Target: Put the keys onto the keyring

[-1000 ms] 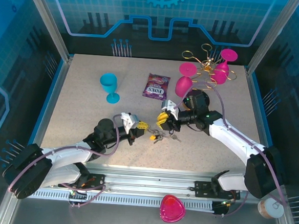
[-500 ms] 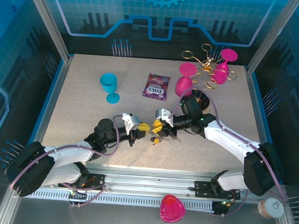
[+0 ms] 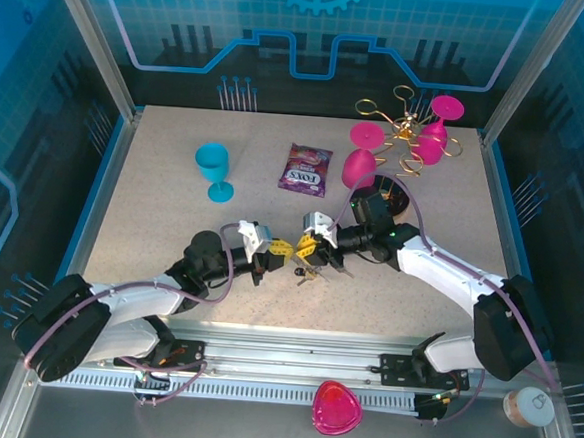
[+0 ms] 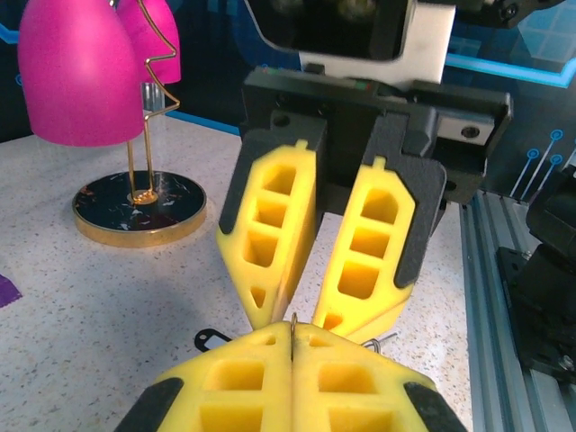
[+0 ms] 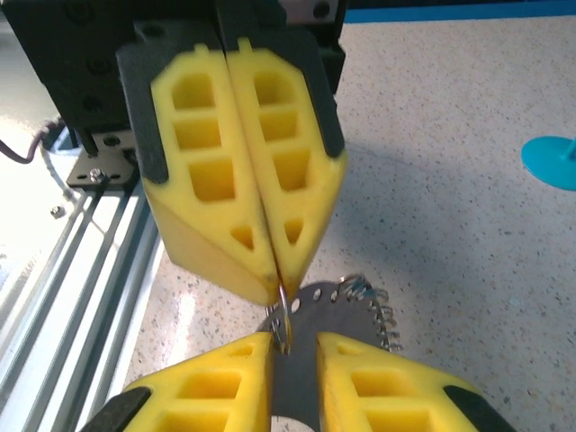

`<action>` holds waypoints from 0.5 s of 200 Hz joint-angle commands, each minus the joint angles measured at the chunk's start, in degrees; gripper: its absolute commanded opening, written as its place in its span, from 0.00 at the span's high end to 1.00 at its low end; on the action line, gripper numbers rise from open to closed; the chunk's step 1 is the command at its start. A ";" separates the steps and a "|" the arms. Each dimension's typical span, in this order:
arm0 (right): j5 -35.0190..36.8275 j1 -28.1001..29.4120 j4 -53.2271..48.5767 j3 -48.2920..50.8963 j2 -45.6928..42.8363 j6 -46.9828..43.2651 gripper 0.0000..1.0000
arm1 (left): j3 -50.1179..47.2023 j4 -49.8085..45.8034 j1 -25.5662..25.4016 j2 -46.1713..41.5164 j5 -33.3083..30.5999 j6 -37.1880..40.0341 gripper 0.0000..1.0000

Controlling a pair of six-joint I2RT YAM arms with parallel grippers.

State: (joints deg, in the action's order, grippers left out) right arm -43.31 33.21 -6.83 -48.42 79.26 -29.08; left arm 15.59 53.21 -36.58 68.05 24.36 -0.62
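A blue goblet (image 3: 214,163) stands upright on the table (image 3: 152,209), left of the bag (image 3: 306,168). The left gripper (image 3: 278,248) is on the arm-base side of the bag and slightly left of it, pointing right. Its fingers (image 4: 243,382) are pressed together, pinching the thin wire of the keyring (image 5: 364,292); the wire stands up out of the seam between them. In the right wrist view, the ring's coiled stretch curves off to one side just below that pinch. The keys (image 3: 308,272) are in a small dark cluster straight toward the bases from the bag, just beneath where the two grippers meet. Whether any key is on the ring cannot be told. The right gripper (image 3: 306,245) faces the left one tip to tip, also on the base side of the bag. Its fingers (image 5: 373,391) stand a little apart with the wire in the gap, and neither visibly touches it. Right of the bag, pink goblets (image 3: 359,166) are held on a gold rack (image 3: 407,127).
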 commanded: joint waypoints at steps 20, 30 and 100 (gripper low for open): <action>-5.17 0.52 3.99 0.23 1.11 2.83 0.81 | 1.67 4.62 0.45 1.59 2.30 -1.51 1.00; -5.39 0.54 4.15 0.25 1.32 3.10 0.84 | 1.67 5.21 0.45 1.96 2.22 -1.72 1.00; 0.72 -0.08 -9.22 -7.32 2.52 -0.53 1.00 | 1.38 -1.86 1.03 -2.16 -3.46 -2.93 0.66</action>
State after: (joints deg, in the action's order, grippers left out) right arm -44.82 32.95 -8.40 -50.30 80.90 -27.05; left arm 15.59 55.31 -36.03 69.95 23.64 -2.83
